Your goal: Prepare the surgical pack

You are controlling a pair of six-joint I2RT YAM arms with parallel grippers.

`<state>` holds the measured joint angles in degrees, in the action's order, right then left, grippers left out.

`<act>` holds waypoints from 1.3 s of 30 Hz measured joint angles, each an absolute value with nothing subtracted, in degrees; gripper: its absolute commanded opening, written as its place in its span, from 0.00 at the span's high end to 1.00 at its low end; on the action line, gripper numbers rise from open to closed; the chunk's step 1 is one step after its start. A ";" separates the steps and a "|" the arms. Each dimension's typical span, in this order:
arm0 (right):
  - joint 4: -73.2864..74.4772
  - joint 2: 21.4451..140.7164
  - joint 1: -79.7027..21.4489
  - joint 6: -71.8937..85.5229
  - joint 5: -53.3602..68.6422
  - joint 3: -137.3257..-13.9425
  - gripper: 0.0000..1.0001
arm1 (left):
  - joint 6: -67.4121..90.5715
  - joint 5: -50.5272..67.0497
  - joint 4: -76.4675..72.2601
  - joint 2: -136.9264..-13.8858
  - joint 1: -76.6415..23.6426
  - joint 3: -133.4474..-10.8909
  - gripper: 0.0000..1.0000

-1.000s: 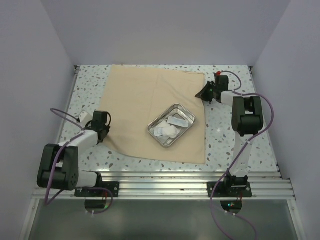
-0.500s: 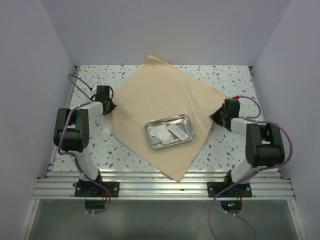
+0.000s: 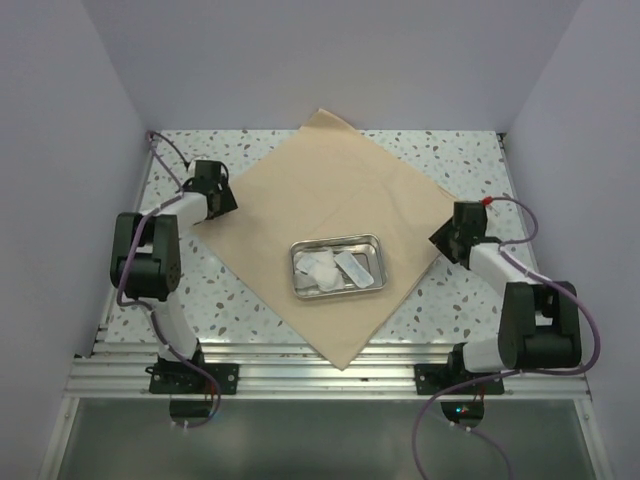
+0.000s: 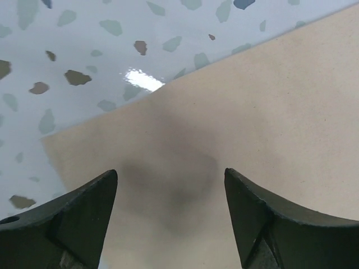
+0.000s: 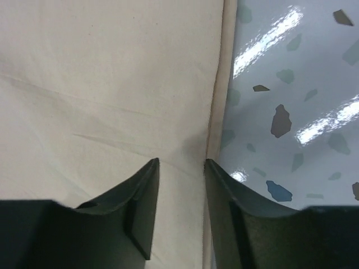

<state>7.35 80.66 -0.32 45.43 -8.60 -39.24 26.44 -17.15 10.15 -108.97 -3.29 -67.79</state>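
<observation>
Cloth comes first in the count: one beige sheet (image 3: 330,210) lies spread flat on the speckled table (image 3: 450,160), turned so it reads as a diamond. Its far corner reaches the back wall and its near corner points toward the rail between the two arm bases. One steel tray (image 3: 373,262) sits on it, a little nearer than the middle. Inside the tray are white gauze packets (image 3: 325,268) — at least two, lying close together, though the overhead view is too small for a firm number. Whether any slim instruments lie among them cannot be told.

Two grippers are in view, one at each side corner of the sheet. The left gripper (image 3: 222,200) is at the left corner. Its wrist view shows two dark fingers spread wide over the cloth's tip, which lies flat on the table with nothing pinched between them. The right gripper (image 3: 440,240) is at the right corner. Its two fingers stand closer together but with a clear gap — the stitched hem runs through that gap, lying flat rather than lifted or clamped.
</observation>
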 measured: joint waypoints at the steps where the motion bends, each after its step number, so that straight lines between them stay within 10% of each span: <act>1: 8.75 80.49 -0.32 45.25 -9.69 -40.25 0.41 | 26.28 -18.15 11.00 -107.92 -3.29 -67.61 0.19; 2: 10.00 80.18 -0.32 45.21 -10.68 -41.08 0.22 | 26.17 -19.09 12.08 -106.63 -3.27 -67.51 0.19; 4: 12.53 79.26 -0.32 44.45 -12.56 -42.26 0.16 | 26.09 -20.51 12.71 -103.48 -3.25 -66.85 0.19; 13: 16.62 71.83 -3.14 37.74 -9.13 -43.77 0.33 | 27.81 -22.65 11.16 -86.54 -5.48 -55.51 0.00; 39: 29.54 62.24 -82.04 42.50 -17.28 -34.46 0.51 | 32.56 -12.21 -3.90 -74.04 -7.46 -35.64 0.00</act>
<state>29.54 62.24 -82.04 42.50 -17.28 -34.46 32.56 -12.21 -3.90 -74.04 -7.46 -35.64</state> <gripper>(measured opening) 0.471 0.996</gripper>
